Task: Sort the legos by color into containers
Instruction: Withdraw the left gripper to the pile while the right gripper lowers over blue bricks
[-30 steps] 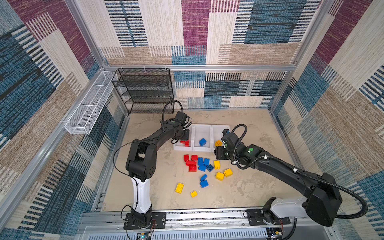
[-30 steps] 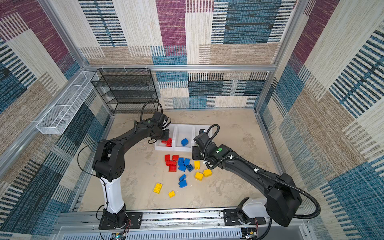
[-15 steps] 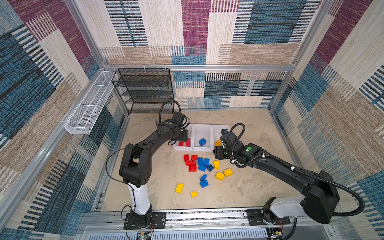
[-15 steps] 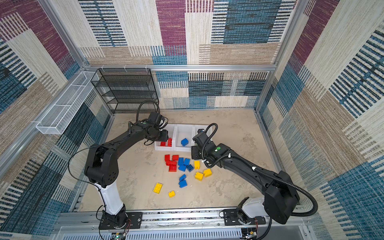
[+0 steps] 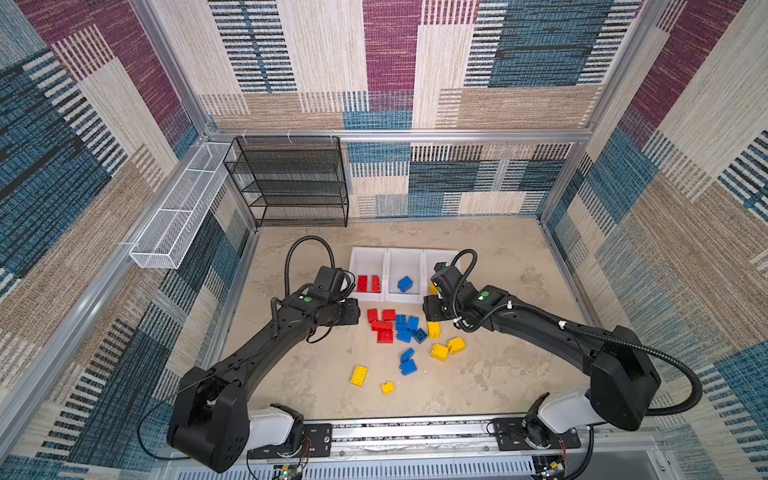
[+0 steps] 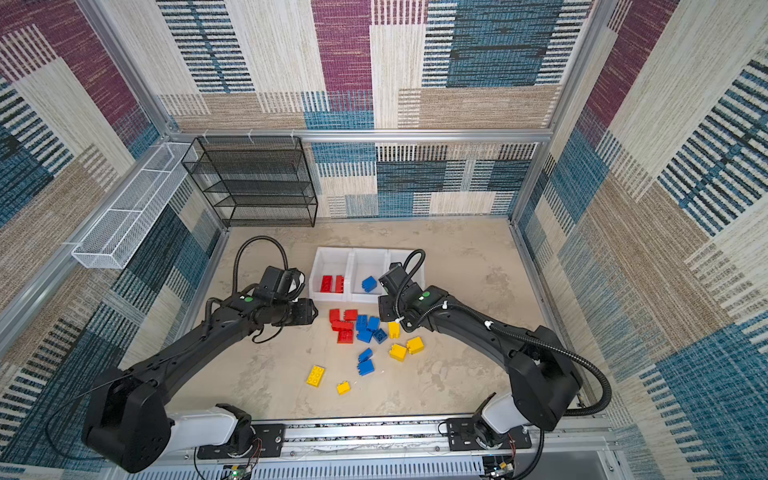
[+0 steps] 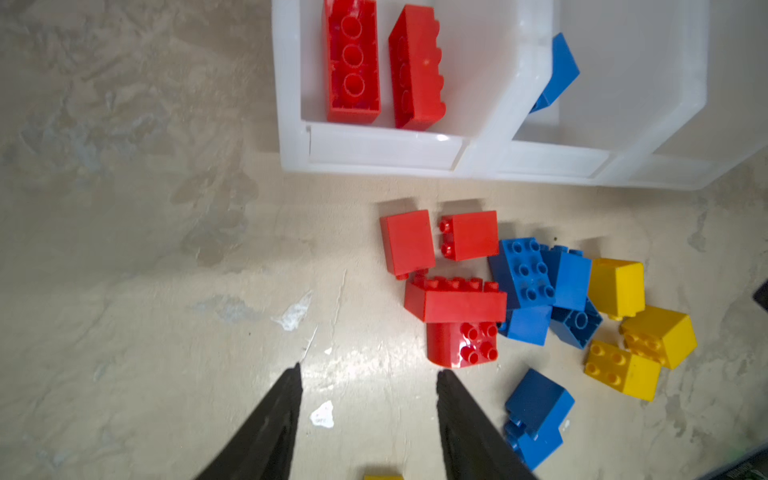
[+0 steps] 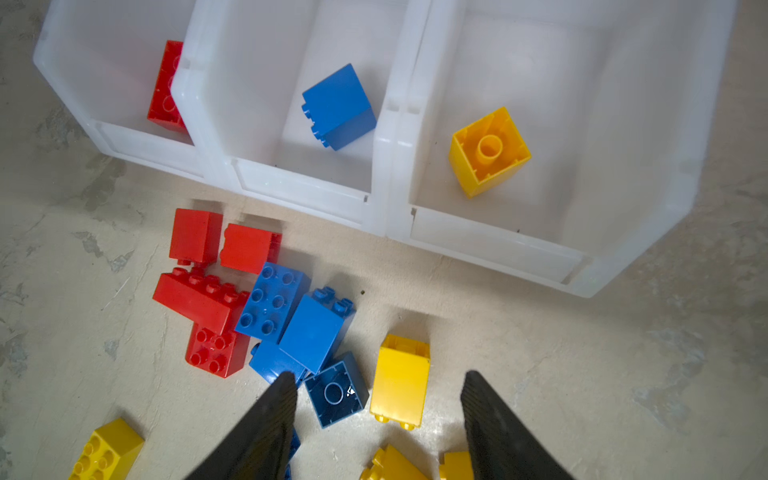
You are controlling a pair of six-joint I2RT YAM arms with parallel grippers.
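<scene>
Three joined white containers (image 5: 386, 272) sit at mid-floor in both top views. The left one holds two red legos (image 7: 353, 62), the middle one a blue lego (image 8: 338, 106), the right one a yellow lego (image 8: 490, 151). In front of them lies a pile of red legos (image 5: 382, 325), blue legos (image 5: 409, 329) and yellow legos (image 5: 446, 349). My left gripper (image 7: 368, 374) is open and empty over bare floor, just left of the red ones. My right gripper (image 8: 379, 376) is open above a yellow oblong brick (image 8: 401, 382) and a dark blue brick (image 8: 336, 392).
A black mesh rack (image 5: 291, 183) stands at the back left, and a white wire basket (image 5: 174, 216) hangs on the left wall. Two loose yellow bricks (image 5: 358, 375) lie nearer the front rail (image 5: 415, 432). Walls enclose the floor at the back, left and right.
My left gripper has opened and pulled back from the left container to the floor beside the red bricks. My right gripper has come down slightly.
</scene>
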